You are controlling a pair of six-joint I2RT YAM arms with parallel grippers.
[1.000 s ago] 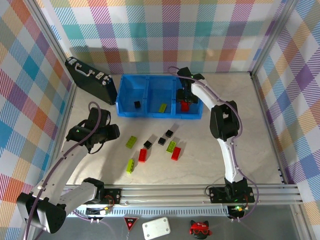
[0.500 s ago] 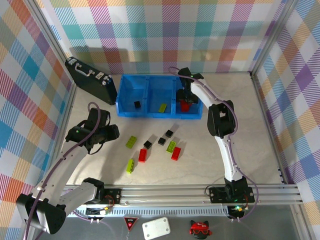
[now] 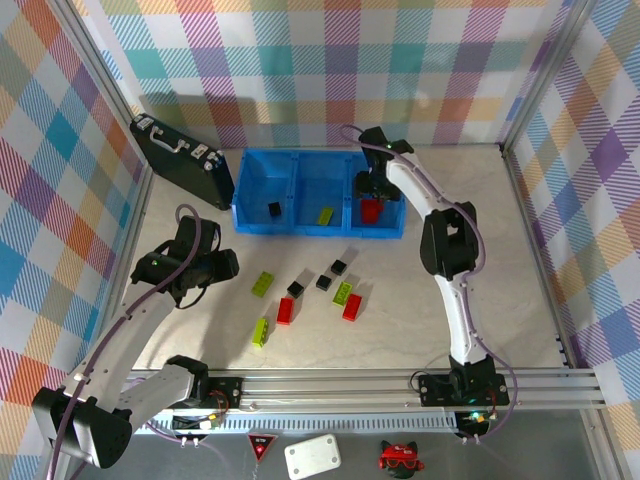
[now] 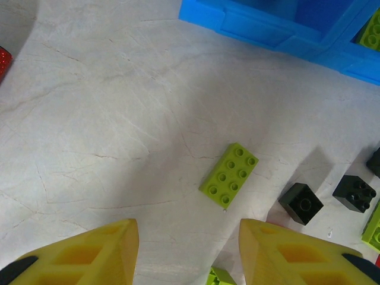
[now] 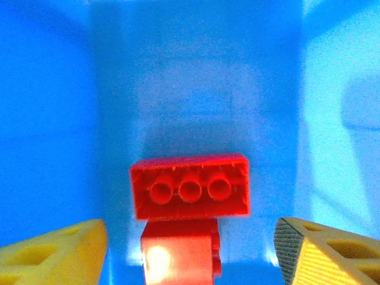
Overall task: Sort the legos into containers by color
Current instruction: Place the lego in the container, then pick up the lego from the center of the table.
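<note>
Red brick (image 5: 189, 193) lies in the right-hand bin (image 3: 378, 232), hollow underside showing, long axis crosswise between the right gripper's (image 5: 189, 237) open, empty jaws. Left gripper (image 4: 189, 231) hovers over the tabletop (image 4: 89, 119), jaws apart, empty; lime brick (image 4: 229, 175) lies diagonally ahead.

left pincer (image 4: 187, 252): jaws apart, pointing down | right pincer (image 5: 190, 246): jaws apart, far forward
</note>
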